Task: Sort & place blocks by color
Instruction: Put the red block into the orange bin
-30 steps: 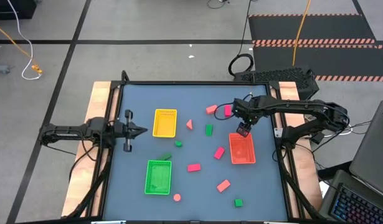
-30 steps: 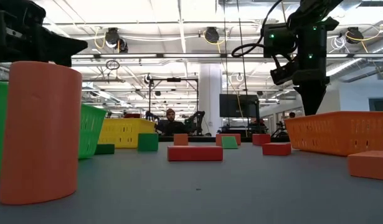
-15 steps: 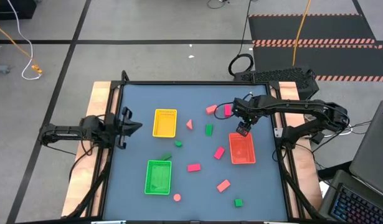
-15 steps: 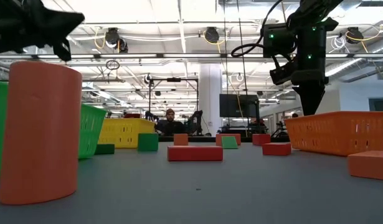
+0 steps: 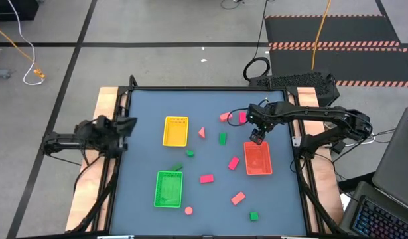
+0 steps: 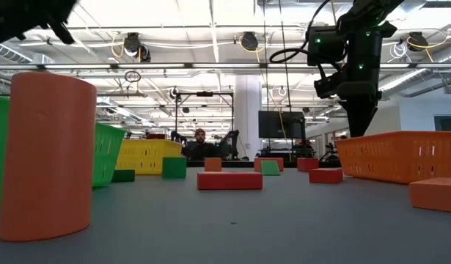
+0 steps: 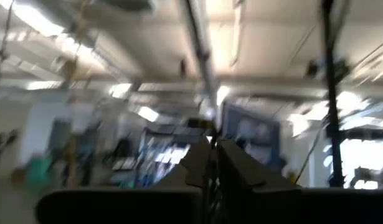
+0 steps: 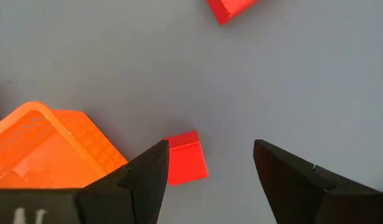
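Left hand [image 5: 127, 123] now back off the blue table [image 5: 144, 192], ceiling-lit hall behind.

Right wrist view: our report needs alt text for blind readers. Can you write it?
The right pincer hangs open, empty, over the grey table, a small red block beyond its fingertips. The orange tray's corner lies beside it; another red block lies farther off.
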`<state>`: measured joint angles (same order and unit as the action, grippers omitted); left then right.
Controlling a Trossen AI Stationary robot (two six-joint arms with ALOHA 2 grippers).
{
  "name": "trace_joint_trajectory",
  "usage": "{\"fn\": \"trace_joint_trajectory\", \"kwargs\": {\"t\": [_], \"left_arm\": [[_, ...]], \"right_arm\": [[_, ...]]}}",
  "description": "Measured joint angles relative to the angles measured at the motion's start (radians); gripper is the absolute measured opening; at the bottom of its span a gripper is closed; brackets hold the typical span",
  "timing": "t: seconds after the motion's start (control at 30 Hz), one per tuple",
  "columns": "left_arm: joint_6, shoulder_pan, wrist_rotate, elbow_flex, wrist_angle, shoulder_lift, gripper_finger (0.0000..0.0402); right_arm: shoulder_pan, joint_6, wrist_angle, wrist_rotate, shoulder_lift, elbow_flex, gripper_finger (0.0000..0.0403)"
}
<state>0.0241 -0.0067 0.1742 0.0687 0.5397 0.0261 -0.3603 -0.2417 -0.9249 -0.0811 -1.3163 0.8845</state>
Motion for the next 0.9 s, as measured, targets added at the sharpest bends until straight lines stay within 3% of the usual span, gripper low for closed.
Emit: {"fn": "trace_joint_trajectory", "kwargs": {"t": [0.17, 0.43, 0.67, 0.9], "left_arm": [[-0.07, 0.0, 0.173, 0.129, -0.318, 0.078, 0.0123], [-0.162, -0.015, 0.176, 0.3, -0.377, 0.41, 0.0226], [-0.116, -0.015, 0.176, 0.456, -0.295, 0.751, 0.0235], [-0.086, -0.016, 0.176, 0.6, -0.287, 0.973, 0.022]], "right_arm": [[0.0, -0.007, -0.001, 0.002, 0.0, 0.0, 0.0228], [-0.001, -0.039, 0.045, 0.004, 0.0, -0.081, 0.0228], [-0.023, -0.041, 0.096, 0.006, 0.001, -0.135, 0.0228], [-0.026, 0.0, 0.132, 0.009, 0.003, -0.158, 0.0228]]}}
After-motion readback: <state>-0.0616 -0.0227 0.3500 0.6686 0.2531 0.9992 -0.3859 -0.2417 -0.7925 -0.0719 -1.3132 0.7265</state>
